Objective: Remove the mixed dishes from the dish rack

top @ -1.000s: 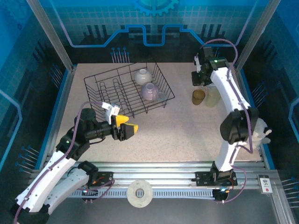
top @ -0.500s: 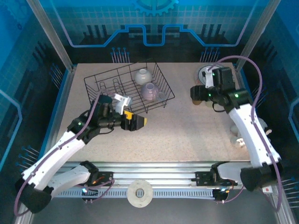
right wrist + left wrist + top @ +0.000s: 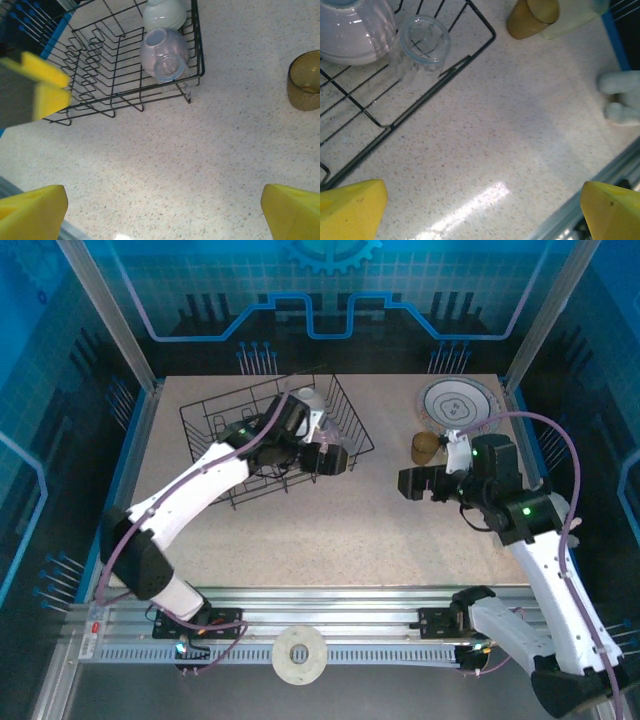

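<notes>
dish rack [image 3: 215, 425]: table's [image 3: 330, 530] 10 o'clock; holds 2 bowls, cream bowl [image 3: 164, 12] and lavender bowl [image 3: 162, 52].
left gripper [image 3: 333, 459]: fingers spread wide, empty, above the dish rack's 3 o'clock end.
right gripper [image 3: 413, 483]: fingers wide apart, empty, over the table.
purple-rimmed plate [image 3: 455, 400]: table's 2 o'clock corner.
brown cup [image 3: 425, 447]: on the table, at the purple-rimmed plate's 7 o'clock.

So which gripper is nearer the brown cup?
Right. The right gripper hovers just in front of the brown cup; the left gripper is farther left, by the dish rack.
</notes>
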{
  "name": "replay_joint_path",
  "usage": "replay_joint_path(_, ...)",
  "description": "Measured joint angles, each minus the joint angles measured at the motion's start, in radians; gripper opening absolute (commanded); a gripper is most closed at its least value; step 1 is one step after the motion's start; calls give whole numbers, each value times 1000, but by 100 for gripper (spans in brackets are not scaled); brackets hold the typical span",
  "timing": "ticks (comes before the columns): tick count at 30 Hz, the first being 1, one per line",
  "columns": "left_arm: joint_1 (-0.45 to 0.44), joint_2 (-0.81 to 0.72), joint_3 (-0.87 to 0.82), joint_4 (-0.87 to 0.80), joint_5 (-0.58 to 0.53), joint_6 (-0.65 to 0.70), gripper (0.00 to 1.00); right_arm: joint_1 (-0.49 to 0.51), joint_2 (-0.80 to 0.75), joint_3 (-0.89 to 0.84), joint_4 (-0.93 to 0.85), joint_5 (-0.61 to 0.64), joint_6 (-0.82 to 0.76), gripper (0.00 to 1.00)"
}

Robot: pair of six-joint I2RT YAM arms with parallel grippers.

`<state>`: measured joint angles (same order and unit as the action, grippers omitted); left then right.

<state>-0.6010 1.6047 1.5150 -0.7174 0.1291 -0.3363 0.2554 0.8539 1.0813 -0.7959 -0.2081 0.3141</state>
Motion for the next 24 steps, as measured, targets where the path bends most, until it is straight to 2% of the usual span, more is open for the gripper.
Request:
replay_joint_path(11, -11, 403, 379, -136, -153, 26, 99, 0, -158, -101, -26, -72, 27, 100)
replay_joint_path(17, -27, 545, 525, -196, -225, 29, 96, 0, -216, -135, -51, -88, 31, 100)
replay_joint_path(24, -39, 641, 632, -230, -293, 25, 90, 0, -235, -153, -56, -103, 38, 100)
